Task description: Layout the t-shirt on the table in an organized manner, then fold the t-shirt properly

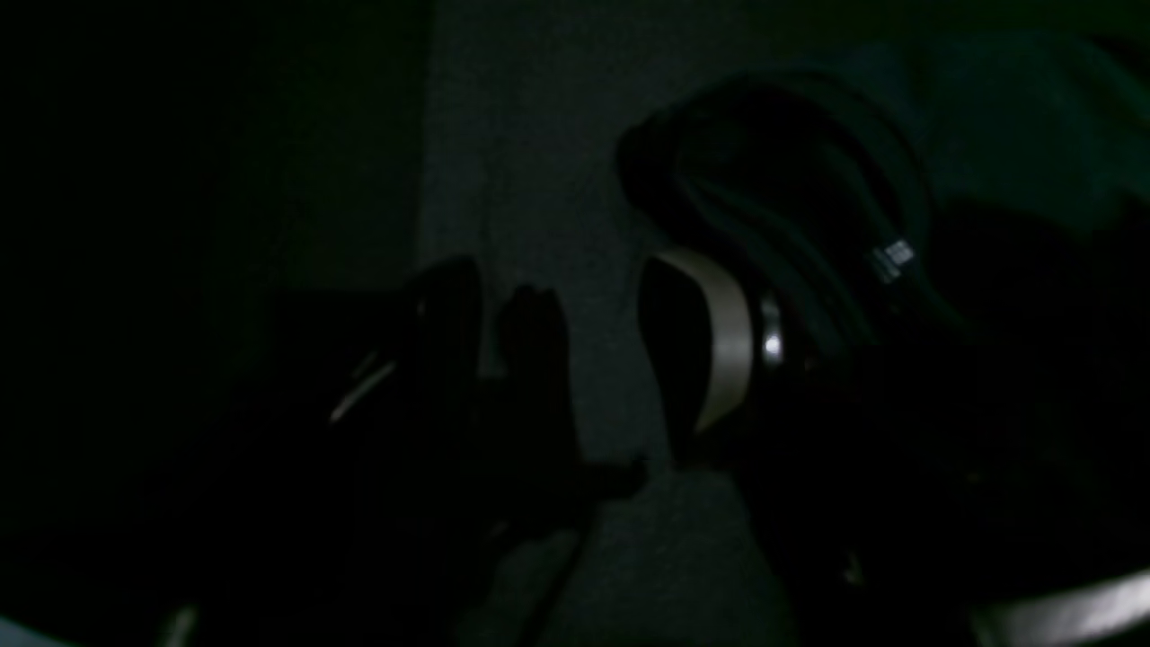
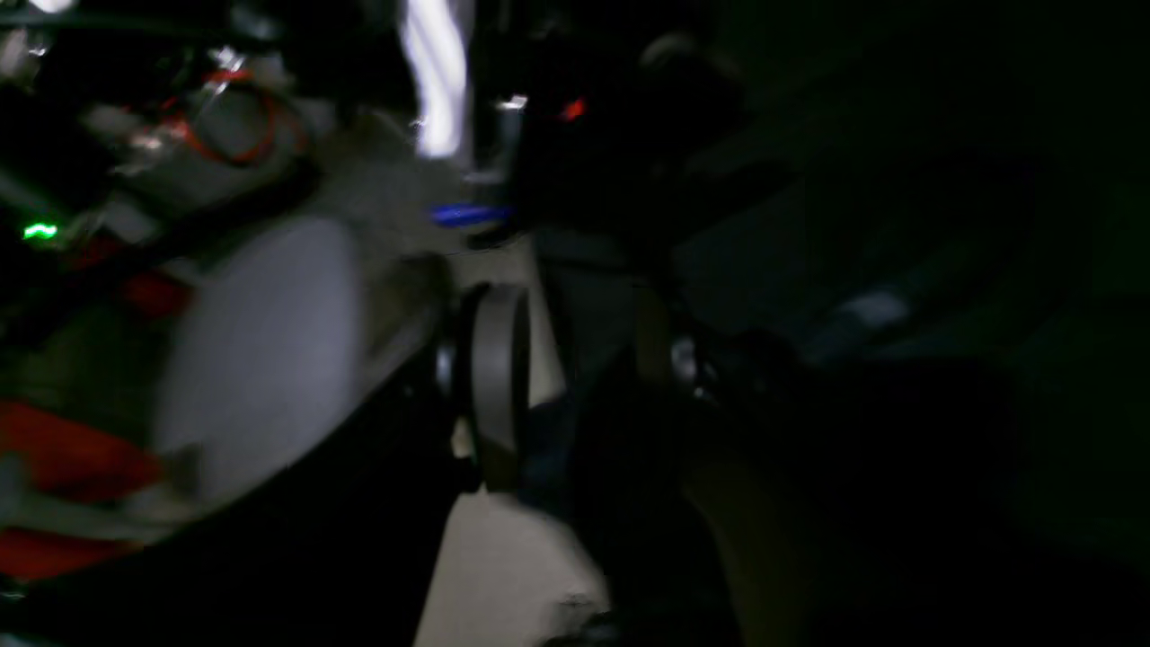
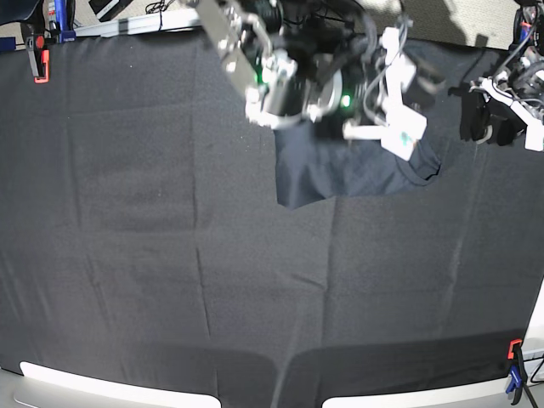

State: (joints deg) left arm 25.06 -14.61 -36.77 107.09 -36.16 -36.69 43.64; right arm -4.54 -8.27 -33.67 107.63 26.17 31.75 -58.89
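Up at the far side of the table (image 3: 127, 255), lying slate-blue beneath the right arm: the t-shirt (image 3: 357, 174). Laid out fairly flat, not folded, lower edge ragged against the black cloth.

Over to the left gripper (image 1: 575, 359), seen very dimly from its own wrist camera. About half open, nothing between the jaws but bare black cloth. Sits just beside the collar (image 1: 809, 180), white tag (image 1: 889, 261) showing close to the right-hand finger (image 1: 719, 341). Released, then, gripping nothing.

Now the right gripper (image 2: 584, 377), badly blurred. Seems to have a strip of dark fabric running between the two pads (image 2: 499, 386), possibly the shirt. Cannot tell whether clamped on it or merely straddling it.

Out at the rim: red clamp (image 3: 36, 59) far left, blue clamp (image 3: 514, 378) near right.
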